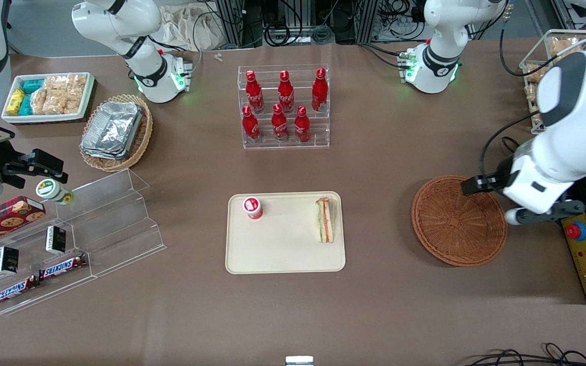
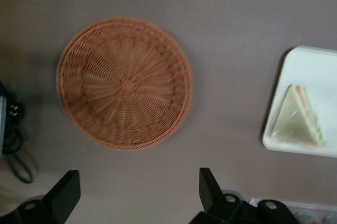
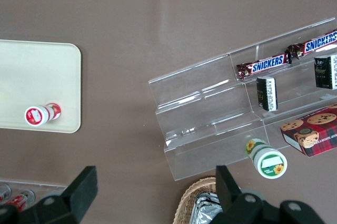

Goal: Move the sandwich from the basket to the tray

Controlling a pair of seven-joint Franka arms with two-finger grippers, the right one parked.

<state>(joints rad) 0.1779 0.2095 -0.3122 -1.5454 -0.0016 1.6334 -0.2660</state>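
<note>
Already the sandwich (image 1: 325,220) lies on the tray (image 1: 283,259); the gripper (image 2: 138,195) hovers above the basket (image 2: 125,83), fingers (image 2: 208,184) wide and holding nothing.

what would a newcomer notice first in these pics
Probably the six red bottles in their clear rack, farther from the front camera than the tray. Next, the sandwich lying on that tray beside a small red-capped cup. The round basket sits empty toward the working arm's end, with the gripper hovering above it, jaws open.

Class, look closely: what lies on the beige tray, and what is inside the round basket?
On the tray: the sandwich and a red-capped cup. The basket holds nothing; the open gripper hovers above, hiding only a bit of its rim.
</note>
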